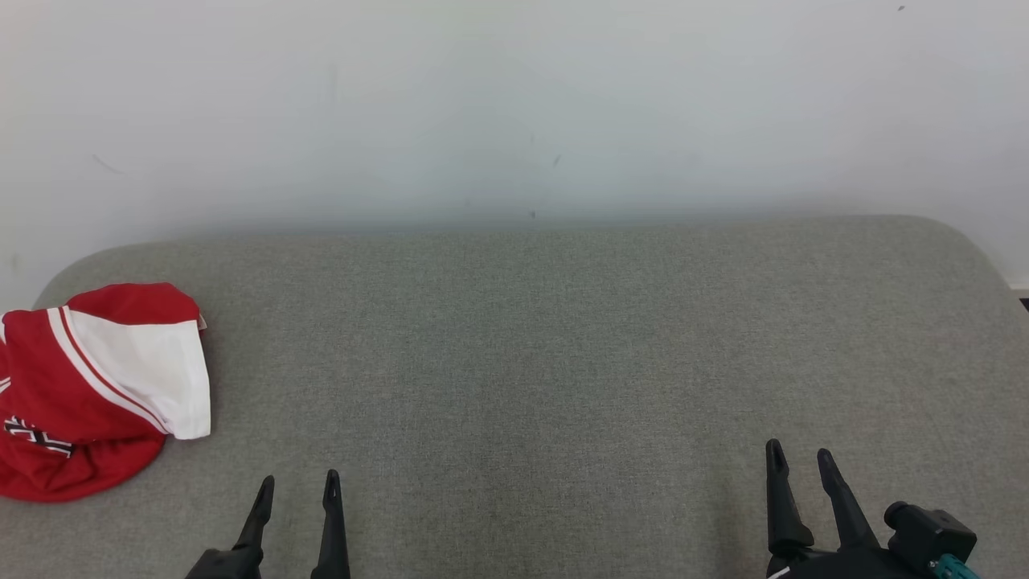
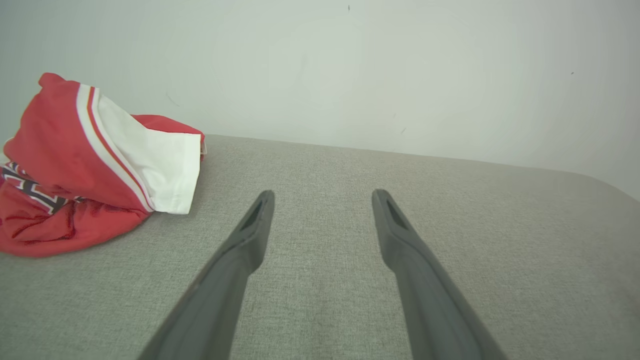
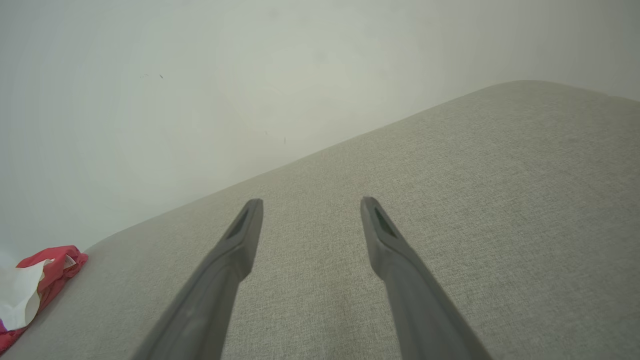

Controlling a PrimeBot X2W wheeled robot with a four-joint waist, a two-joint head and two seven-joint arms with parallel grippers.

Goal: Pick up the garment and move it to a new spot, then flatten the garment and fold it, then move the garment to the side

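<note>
The red and white garment (image 1: 96, 386) lies crumpled on the left end of the grey bench (image 1: 522, 362); the left gripper (image 1: 299, 480) is over the bench's near edge, left of middle, fingers spread and empty; the right gripper (image 1: 800, 450), also spread and empty, is over the bench's near right part.

The left end effector (image 2: 322, 195) hangs low over the grey fabric-covered counter (image 2: 500, 250), its two dark fingers spread wide with nothing between them. The garment (image 2: 65, 170), red with a white panel and thin stripes, lies crumpled in a heap near the counter's far edge, left of the fingers and apart from them. A pale wall (image 2: 350, 70) rises behind that edge.
</note>
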